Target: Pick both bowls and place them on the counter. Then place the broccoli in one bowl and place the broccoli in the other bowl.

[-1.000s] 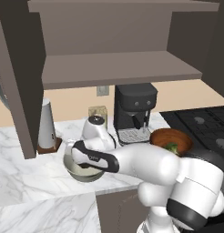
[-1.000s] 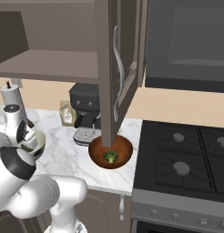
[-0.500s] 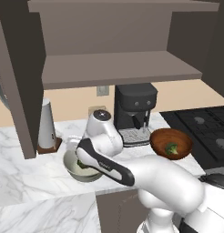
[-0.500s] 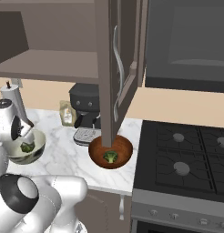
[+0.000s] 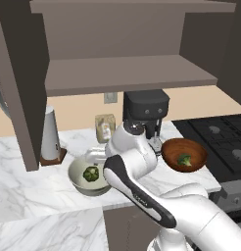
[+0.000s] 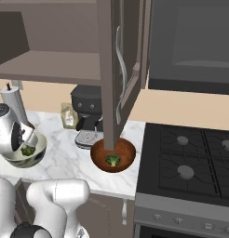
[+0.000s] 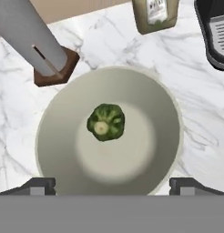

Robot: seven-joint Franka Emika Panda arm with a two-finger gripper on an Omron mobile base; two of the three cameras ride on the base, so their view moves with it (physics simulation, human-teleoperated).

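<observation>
The pale grey-cream bowl [image 5: 79,182] [image 6: 14,158] [image 7: 145,150] stands on the white marble counter [image 5: 24,196] [image 6: 65,162] [image 7: 200,113], with one broccoli piece [image 5: 90,173] [image 6: 28,150] [image 7: 106,122] lying in it. My gripper [image 5: 94,161] [image 6: 29,135] [image 7: 112,184] hangs just above this bowl, open, its fingertips [image 7: 41,185] wide apart and holding nothing. To the right, near the stove, the dark red-brown bowl [image 5: 196,152] [image 6: 128,151] sits on the counter with another broccoli piece [image 5: 183,159] [image 6: 112,160] inside.
A black coffee machine [image 5: 146,110] [image 6: 88,104], a small jar [image 5: 105,127] [image 6: 68,115] [image 7: 155,16] and a grey cylinder on a wooden base [image 5: 50,135] [image 6: 11,100] [image 7: 32,36] stand behind the bowls. The black stovetop [image 5: 225,142] [image 6: 191,158] lies right. An open cabinet door [image 6: 114,69] hangs overhead.
The hand has lifted away from the pale bowl, and the broccoli it covered now lies loose inside. The arm's elbow has swung out to the right.
</observation>
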